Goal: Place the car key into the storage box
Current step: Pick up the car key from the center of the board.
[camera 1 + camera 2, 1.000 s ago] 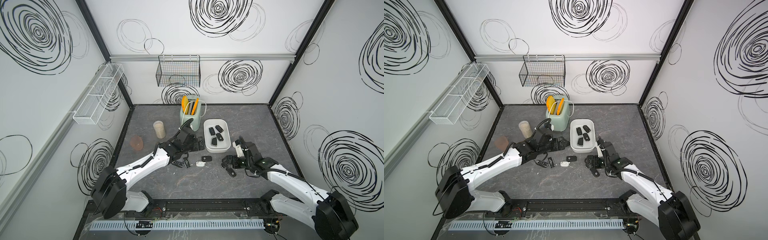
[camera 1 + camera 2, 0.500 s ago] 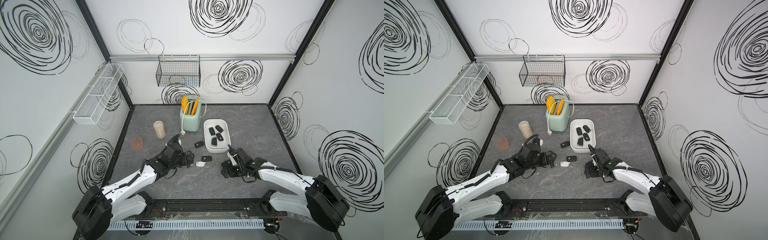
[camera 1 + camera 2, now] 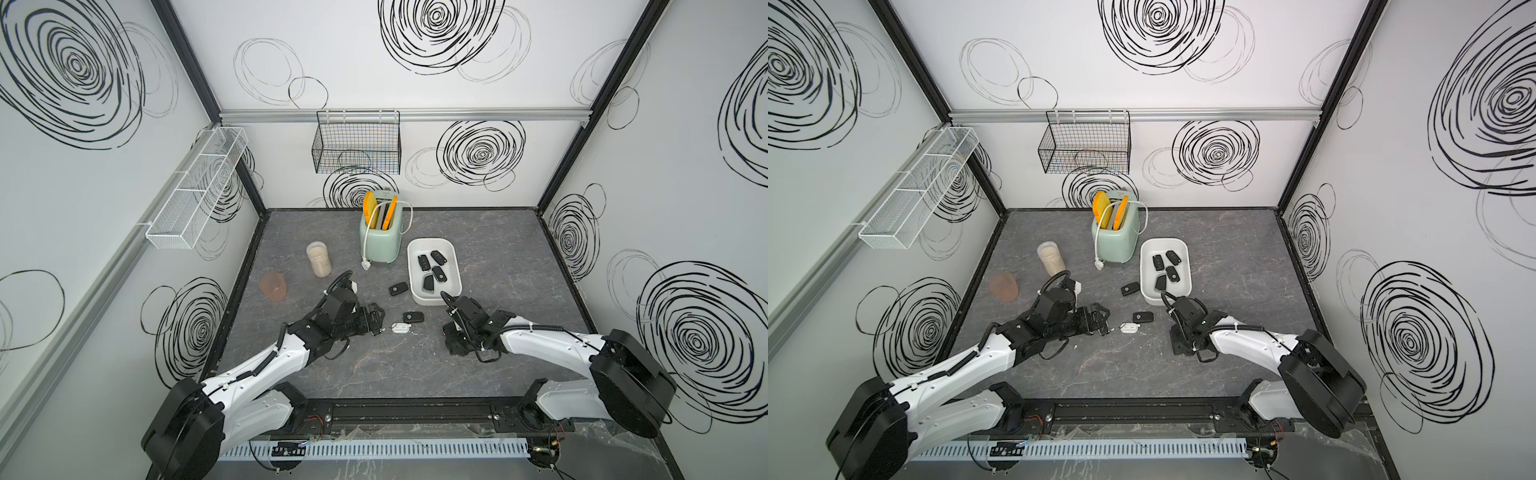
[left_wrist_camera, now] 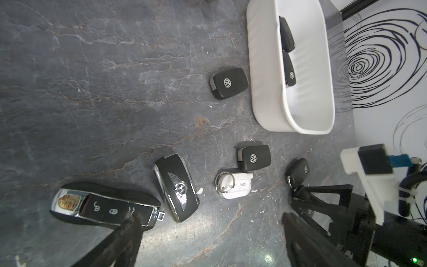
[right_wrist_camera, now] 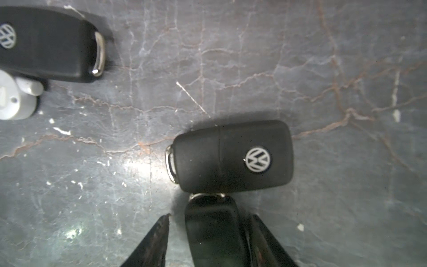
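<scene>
The car key (image 5: 215, 238) you are after lies flat on the table (image 5: 323, 69). It is outside the storage box (image 3: 412, 270), near the box's front end, and hidden in both top views. Your right gripper (image 5: 210, 215) straddles it with the jaws apart. A strip of table shows between one finger and the key; the other finger sits close against it, and I cannot tell whether it touches.

The key's ringed end meets a Volkswagen key (image 5: 233, 157) lying crosswise. You have two more Volkswagen keys loose on the table, one (image 4: 254, 158) beside the single white tag (image 4: 233, 186) and one (image 4: 228, 83) just beside the box wall.

Your left gripper (image 4: 211, 215) has its jaws wide apart, next to one Bentley key (image 4: 176, 187) and one Porsche key (image 4: 104, 208), which lie just beside each other. That makes six keys on the table. Four black keys (image 3: 438, 257) lie in the box, and one mint toaster (image 3: 380, 241) stands just beside it.
</scene>
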Controlling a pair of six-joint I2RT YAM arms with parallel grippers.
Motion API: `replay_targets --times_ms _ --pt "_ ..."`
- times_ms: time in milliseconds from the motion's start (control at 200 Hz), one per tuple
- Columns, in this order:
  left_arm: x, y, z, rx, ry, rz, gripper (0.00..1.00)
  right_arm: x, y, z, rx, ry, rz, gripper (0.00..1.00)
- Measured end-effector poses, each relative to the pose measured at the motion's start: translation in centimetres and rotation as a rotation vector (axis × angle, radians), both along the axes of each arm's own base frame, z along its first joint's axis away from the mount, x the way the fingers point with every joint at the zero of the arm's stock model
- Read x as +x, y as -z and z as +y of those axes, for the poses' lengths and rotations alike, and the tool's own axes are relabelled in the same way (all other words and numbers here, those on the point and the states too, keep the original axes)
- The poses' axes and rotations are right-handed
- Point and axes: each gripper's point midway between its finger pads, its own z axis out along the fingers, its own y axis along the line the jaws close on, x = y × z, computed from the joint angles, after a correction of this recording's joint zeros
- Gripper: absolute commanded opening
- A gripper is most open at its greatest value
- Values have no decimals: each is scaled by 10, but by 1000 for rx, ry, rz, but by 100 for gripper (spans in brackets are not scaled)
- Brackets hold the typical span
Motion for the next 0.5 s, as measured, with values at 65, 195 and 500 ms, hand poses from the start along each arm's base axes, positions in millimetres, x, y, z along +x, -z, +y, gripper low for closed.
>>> replay_targets --times_ms 65,195,500 --pt "1 -1 0 -3 -2 -4 98 -1 1 0 -10 2 0 42" --pt "0 1 3 -9 -12 -6 98 -1 1 0 -23 6 -2 34" --pt "-1 3 9 -12 -29 -2 98 -2 0 3 -21 4 6 27"
